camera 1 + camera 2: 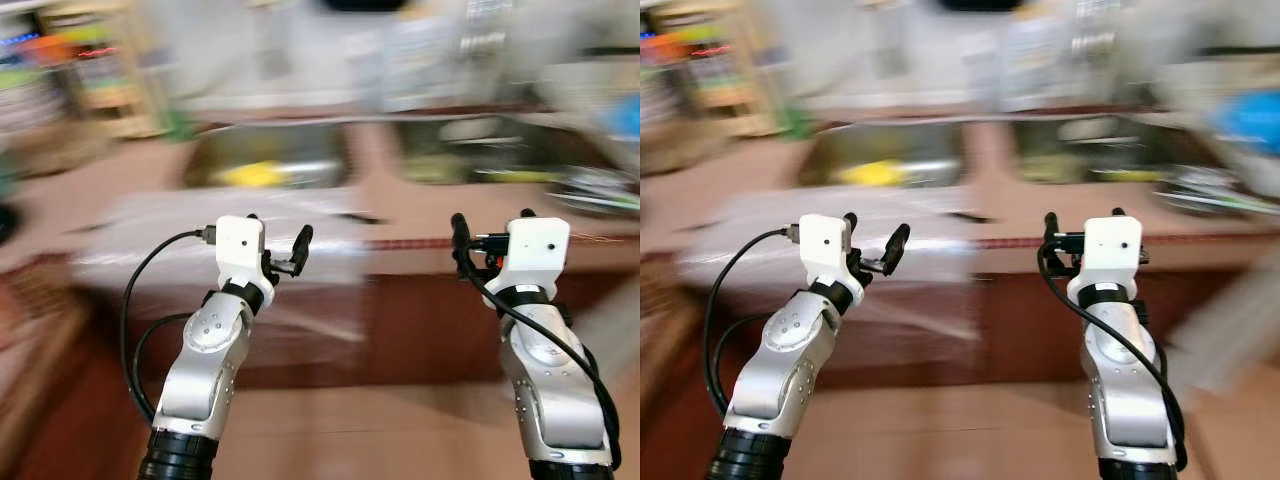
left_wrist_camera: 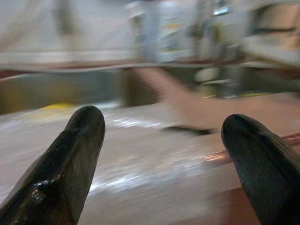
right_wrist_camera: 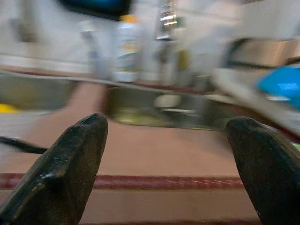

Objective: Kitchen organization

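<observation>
1. The reddish-brown bench point(image 1: 420, 215) runs across the blurred head views, its front edge marked by a darker red strip.
2. Two steel sink basins are sunk into it: the left basin point(image 1: 270, 155) at about 11 o'clock, the right basin point(image 1: 470, 150) at 1 o'clock.
3. A yellow item point(image 1: 250, 175) lies in the left basin; too blurred to name.
4. A pale shiny sheet point(image 1: 220, 235) lies on the bench at 9 o'clock.
5. A small dark object point(image 1: 360, 218) lies just beside the sheet.

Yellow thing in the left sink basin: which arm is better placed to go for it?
Left, probably. The left tool is open and raised in front of the left basin where the yellow item lies; the right tool, also open, faces the other basin. Views are blurred.
</observation>
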`<state>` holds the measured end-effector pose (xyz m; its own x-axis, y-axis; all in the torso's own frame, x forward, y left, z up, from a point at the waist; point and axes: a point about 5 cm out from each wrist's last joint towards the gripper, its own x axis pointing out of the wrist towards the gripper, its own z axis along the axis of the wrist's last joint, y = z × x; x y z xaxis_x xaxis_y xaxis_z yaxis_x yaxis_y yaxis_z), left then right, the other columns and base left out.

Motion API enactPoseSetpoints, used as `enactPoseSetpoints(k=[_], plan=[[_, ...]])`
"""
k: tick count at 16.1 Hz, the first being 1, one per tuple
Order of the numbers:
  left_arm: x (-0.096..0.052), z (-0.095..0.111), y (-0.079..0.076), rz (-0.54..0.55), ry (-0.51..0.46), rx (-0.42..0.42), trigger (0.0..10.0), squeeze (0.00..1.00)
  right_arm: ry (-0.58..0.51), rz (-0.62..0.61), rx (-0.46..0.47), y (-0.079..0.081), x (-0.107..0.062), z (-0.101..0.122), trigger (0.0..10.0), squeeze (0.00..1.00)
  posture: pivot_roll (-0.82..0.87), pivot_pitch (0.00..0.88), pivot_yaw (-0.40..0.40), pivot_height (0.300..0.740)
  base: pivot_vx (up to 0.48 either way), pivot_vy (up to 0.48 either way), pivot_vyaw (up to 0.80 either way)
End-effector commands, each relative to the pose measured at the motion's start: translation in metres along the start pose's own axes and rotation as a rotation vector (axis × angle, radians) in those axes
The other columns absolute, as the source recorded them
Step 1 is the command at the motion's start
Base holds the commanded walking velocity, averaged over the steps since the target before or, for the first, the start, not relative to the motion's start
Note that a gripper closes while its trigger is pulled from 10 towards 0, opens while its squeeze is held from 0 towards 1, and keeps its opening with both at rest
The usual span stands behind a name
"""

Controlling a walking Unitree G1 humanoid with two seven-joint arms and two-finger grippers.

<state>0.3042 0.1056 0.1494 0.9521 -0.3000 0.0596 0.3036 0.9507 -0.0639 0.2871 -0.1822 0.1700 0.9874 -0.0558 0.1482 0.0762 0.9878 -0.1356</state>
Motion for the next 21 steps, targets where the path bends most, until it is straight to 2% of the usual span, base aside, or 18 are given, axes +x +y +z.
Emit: enactPoseSetpoints(k=[1, 3, 15, 18, 21], plan=[[-0.001, -0.001, 0.006, 0.017, 0.007, 0.013, 10.0, 0.0, -0.023, 0.02, 0.006, 0.006, 0.0, 0.006, 10.0, 0.0, -0.03, 0.0, 0.075, 0.74, 0.0, -0.424, -0.79], [-0.001, -0.002, 0.007, 0.016, 0.012, 0.018, 10.0, 0.0, -0.023, 0.017, 0.007, 0.006, -0.001, 0.005, 10.0, 0.0, -0.03, 0.0, 0.08, 0.74, 0.0, -0.414, -0.7], [0.002, -0.005, 0.009, 0.012, 0.024, 0.03, 10.0, 0.0, -0.012, 0.014, 0.004, 0.008, -0.004, 0.0, 10.0, 0.0, -0.03, 0.0, 0.092, 0.74, 0.0, -0.405, 0.0], [0.001, -0.01, 0.011, 0.018, 0.038, 0.03, 10.0, 0.0, -0.005, 0.011, 0.004, 0.008, -0.005, -0.002, 10.0, 0.0, -0.03, 0.0, 0.088, 0.74, 0.0, -0.403, 0.0], [-0.002, -0.028, 0.02, 0.05, 0.101, 0.02, 10.0, 0.0, 0.013, 0.018, -0.001, 0.009, -0.003, -0.01, 10.0, 0.0, -0.03, 0.0, 0.085, 0.74, 0.0, 0.0, 0.0]])
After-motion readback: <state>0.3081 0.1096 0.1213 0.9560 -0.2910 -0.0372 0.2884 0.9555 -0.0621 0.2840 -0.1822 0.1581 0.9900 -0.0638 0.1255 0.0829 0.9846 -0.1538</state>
